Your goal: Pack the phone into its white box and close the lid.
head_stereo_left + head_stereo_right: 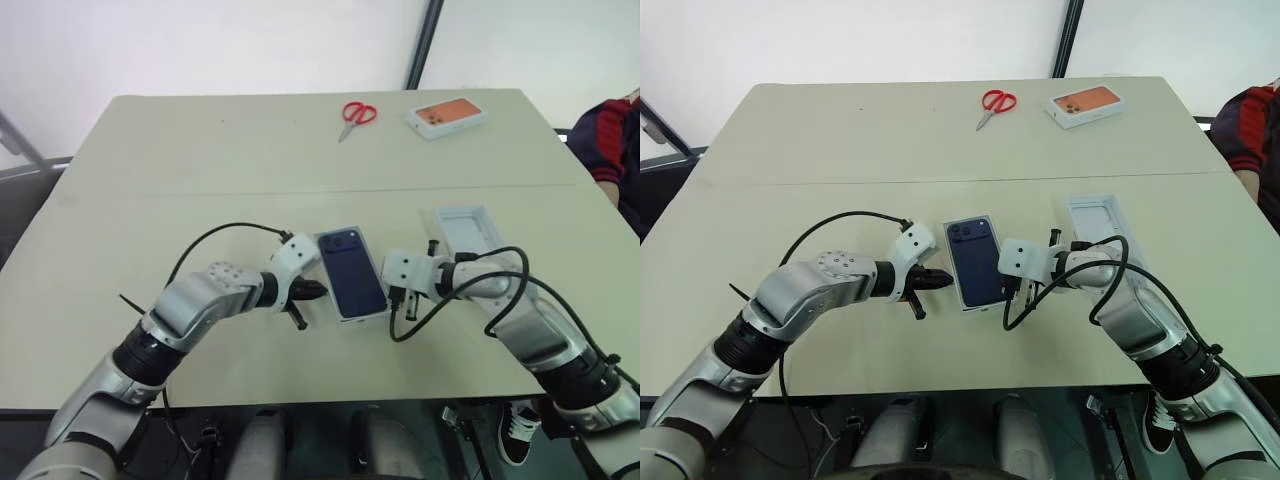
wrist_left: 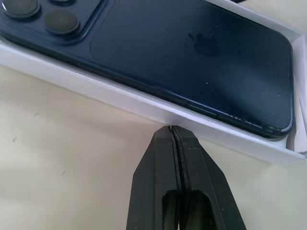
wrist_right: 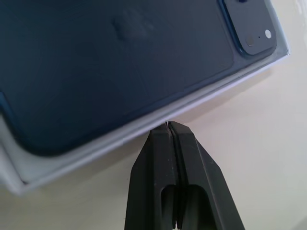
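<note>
phone point(image 1: 355, 271): lies camera-side up in the white box point(image 2: 144, 103), mid tabletop, nearer the front edge than the far one. Looks seated, though one end may ride slightly high; can't confirm.

white box: low white wall shows along the phone's near long side in both wrist views. Sits skewed to the table point(image 1: 200, 160) edges.

left gripper point(image 2: 173, 130): fingers pressed together, nothing held; tip right at the box's left long wall, touching or a hair off.

right gripper point(image 3: 169, 125): also pinched closed, empty; tip at the opposite long wall.

lid point(image 1: 470, 232): open side up on the tabletop, just right of the box, partly behind the right arm. Not on yet.

step (judged): both tips bracket the box, prob. squaring or steadying it before the lid pickup.

risk 1: uneven push from the two tips → box spins or skids on the smooth top, since nothing else holds it.

risk 2: tip rides over the low wall → presses on the phone, tips it out of seat.

risk 3: right arm & its cable point(image 1: 450, 295) sit close over the lid → a swing back could knock it toward the right edge.

risk 4: lid lowered onto a skewed box → catches a corner, won't close flush.

others: scissors point(image 1: 356, 116) & box w/ orange phone picture point(image 1: 446, 116) near the far edge, well apart. Person's sleeve point(image 1: 610, 135) at the right edge.
</note>
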